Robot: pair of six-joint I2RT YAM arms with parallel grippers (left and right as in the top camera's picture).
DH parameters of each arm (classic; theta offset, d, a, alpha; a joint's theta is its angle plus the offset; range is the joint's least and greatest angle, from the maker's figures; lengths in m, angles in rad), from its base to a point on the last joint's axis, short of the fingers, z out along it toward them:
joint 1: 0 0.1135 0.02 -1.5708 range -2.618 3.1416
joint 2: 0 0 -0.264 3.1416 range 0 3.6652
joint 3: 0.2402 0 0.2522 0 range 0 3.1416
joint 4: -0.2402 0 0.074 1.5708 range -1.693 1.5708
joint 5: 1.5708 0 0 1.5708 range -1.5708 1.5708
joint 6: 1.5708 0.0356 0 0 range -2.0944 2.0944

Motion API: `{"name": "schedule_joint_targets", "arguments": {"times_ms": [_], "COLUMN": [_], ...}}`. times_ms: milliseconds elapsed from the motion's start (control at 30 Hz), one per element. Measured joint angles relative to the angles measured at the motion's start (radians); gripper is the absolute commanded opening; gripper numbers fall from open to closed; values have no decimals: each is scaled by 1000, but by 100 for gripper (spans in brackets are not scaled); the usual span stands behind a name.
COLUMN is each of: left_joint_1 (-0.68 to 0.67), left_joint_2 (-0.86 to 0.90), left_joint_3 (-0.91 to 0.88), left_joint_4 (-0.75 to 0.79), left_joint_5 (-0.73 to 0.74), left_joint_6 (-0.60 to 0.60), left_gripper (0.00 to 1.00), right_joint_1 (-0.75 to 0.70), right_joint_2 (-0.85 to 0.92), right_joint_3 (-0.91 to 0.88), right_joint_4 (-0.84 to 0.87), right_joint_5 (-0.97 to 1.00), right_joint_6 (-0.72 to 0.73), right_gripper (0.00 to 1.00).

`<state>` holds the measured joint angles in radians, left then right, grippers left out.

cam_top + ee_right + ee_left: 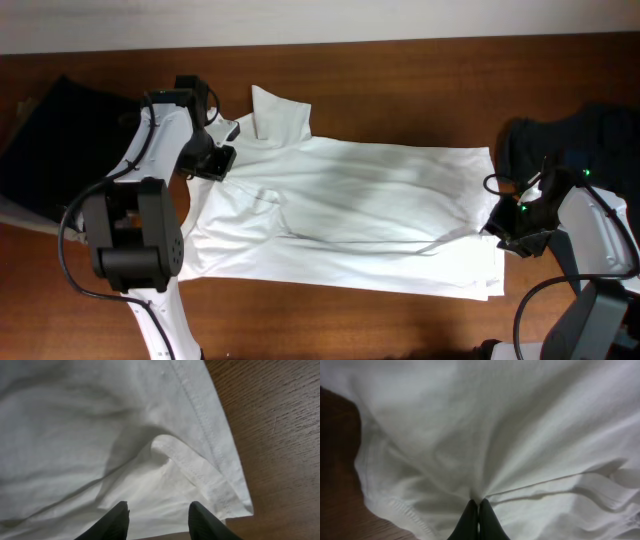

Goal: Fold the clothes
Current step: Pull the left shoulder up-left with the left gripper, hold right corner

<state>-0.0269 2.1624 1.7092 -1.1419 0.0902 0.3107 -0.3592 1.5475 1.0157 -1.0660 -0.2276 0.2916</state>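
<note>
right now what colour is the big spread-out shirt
The shirt is white; the overhead view shows it best.

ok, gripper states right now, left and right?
Left gripper: closed, pinching a fold of the white shirt.
Right gripper: open, holding nothing, just above the shirt's hem corner.

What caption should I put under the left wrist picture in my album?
Left gripper, jaws shut, pinching a fold of the white shirt.
</note>
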Motion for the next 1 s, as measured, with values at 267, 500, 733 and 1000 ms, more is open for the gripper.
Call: {"name": "schedule_joint_targets", "arguments": {"times_ms": [267, 500, 733, 1000], "left_joint_1": [0, 2, 2, 32], "left_joint_2": [0, 3, 29, 31], "left_joint_3": [6, 6, -2, 101], "left_joint_4": [-18, -28, -28, -106], "left_joint_5": [-21, -21, -16, -62], "left_joint_6": [5, 3, 3, -18], "left_gripper": [2, 27, 1, 1], "right_joint_1": [0, 0, 0, 0], "right_joint_2": [0, 0, 0, 0], "right_joint_3": [0, 0, 0, 0], "right_joint_4": [0, 0, 0, 1], "right_joint_5": [0, 0, 0, 0], "right_joint_6": [-1, 0, -1, 0], "right_gripper": [43, 43, 44, 45]}}
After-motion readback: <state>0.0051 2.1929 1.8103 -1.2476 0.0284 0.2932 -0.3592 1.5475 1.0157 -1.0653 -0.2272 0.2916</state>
